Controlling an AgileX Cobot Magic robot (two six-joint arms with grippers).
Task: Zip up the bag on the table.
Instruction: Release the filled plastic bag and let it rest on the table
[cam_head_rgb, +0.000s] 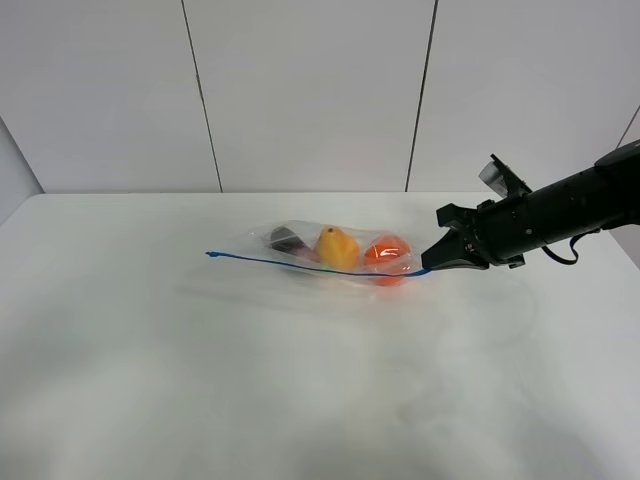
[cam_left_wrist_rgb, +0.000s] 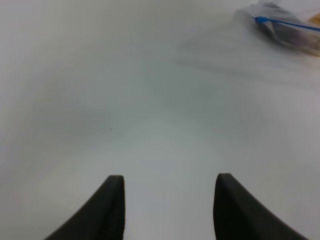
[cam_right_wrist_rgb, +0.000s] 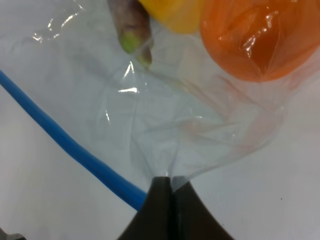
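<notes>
At bag (cam_head_rgb: 322, 255) corner: right gripper (cam_head_rgb: 429, 267) stretched low, jaws clenched on bag; left gripper (cam_left_wrist_rgb: 170, 178) jaws released above table (cam_head_rgb: 300, 390).

My right gripper (cam_head_rgb: 430, 266), pinched onto the bag (cam_head_rgb: 330, 250), and its arm (cam_head_rgb: 570, 205) block the bag's right end. In front of the bag's blue zipper strip (cam_head_rgb: 300, 265) and off its left end the table (cam_head_rgb: 150, 350) lies bare. My left gripper (cam_left_wrist_rgb: 170, 177), jaws spread, has an unobstructed path to the bag.
</notes>
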